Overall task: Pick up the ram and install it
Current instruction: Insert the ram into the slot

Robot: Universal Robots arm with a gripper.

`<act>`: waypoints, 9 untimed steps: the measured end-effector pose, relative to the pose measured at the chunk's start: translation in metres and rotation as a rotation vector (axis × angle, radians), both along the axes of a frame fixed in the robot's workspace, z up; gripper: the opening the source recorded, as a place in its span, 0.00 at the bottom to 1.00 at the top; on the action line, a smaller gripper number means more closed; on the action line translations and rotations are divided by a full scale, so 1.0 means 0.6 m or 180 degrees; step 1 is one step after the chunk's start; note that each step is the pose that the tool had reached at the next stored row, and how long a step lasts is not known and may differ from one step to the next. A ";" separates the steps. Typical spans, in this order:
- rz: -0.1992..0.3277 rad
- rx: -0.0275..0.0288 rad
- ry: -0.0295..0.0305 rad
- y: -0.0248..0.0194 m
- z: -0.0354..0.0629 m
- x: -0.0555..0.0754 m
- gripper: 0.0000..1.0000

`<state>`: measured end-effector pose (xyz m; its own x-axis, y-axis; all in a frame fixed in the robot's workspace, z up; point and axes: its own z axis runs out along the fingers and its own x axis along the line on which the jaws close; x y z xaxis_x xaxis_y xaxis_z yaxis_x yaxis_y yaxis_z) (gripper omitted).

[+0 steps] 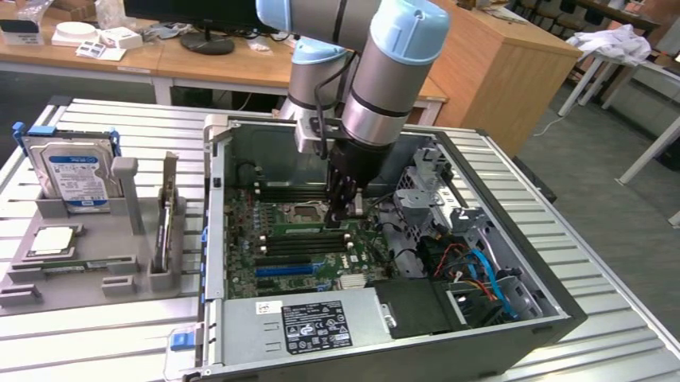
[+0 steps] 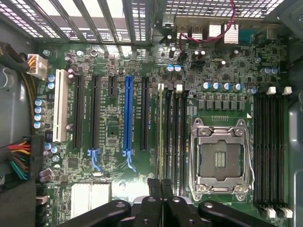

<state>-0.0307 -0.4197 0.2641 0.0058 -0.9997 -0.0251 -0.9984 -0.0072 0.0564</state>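
Observation:
The ram (image 2: 161, 132) is a thin green stick standing on edge in a memory slot beside the black slots (image 2: 177, 137). In the exterior view the ram (image 1: 302, 228) lies as a green strip on the motherboard, just below the empty processor socket (image 1: 306, 212). My gripper (image 1: 342, 216) reaches down into the open computer case, at the end of the ram toward the exterior view's right. In the wrist view my gripper (image 2: 160, 182) has its fingers (image 2: 153, 187) pressed together right over that end. Whether they pinch the ram or only touch it I cannot tell.
The empty processor socket (image 2: 220, 158) lies between two banks of memory slots (image 2: 272, 151). Case walls (image 1: 531, 294), cables (image 1: 478, 267) and a power supply (image 1: 308, 322) crowd the board. A grey fixture at the exterior view's left holds a hard drive (image 1: 75, 171) and a silver chip (image 1: 53, 239).

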 end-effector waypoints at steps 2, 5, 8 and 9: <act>0.0000 0.0000 0.0000 0.0000 -0.002 0.000 0.12; 0.0000 0.0000 0.0000 0.0000 -0.005 0.000 0.12; -0.0001 -0.0001 0.0000 -0.0001 -0.007 0.000 0.12; -0.0001 -0.0001 0.0001 -0.0001 -0.007 0.000 0.12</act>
